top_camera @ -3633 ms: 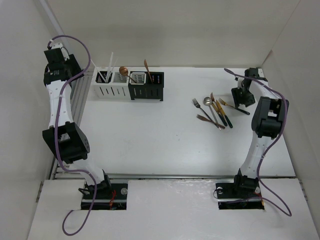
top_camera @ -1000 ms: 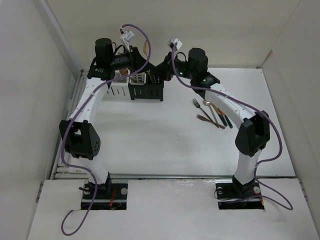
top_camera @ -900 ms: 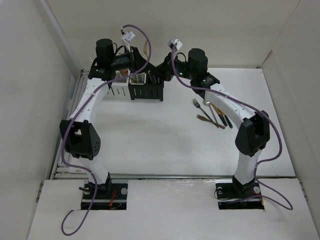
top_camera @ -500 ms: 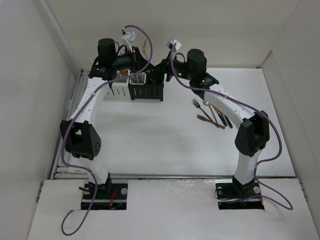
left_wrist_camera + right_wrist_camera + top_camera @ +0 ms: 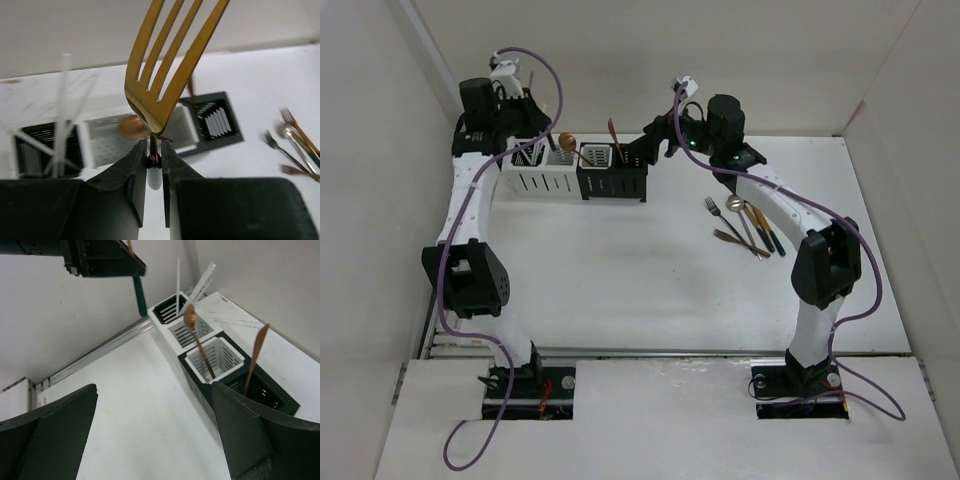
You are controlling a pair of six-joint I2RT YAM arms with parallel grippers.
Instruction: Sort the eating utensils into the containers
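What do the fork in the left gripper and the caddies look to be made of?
Fork: probably metal with a polished gold finish. The thin flat tines show bright, mirror-like streaks.
White caddies and black caddies: likely moulded plastic with a matt finish. The walls have even slots and an even colour, with no glare. Painted metal cannot be ruled out.

The white table (image 5: 620,270) carries two groups of items. A row of four slotted containers (image 5: 570,183) stands upright near the far left edge. The white pair (image 5: 542,182) sits on the left, touching the black pair (image 5: 613,185) on the right. A cluster of loose utensils (image 5: 745,225) lies flat on the right half, well apart from the row, with forks, a spoon and dark-handled pieces overlapping.
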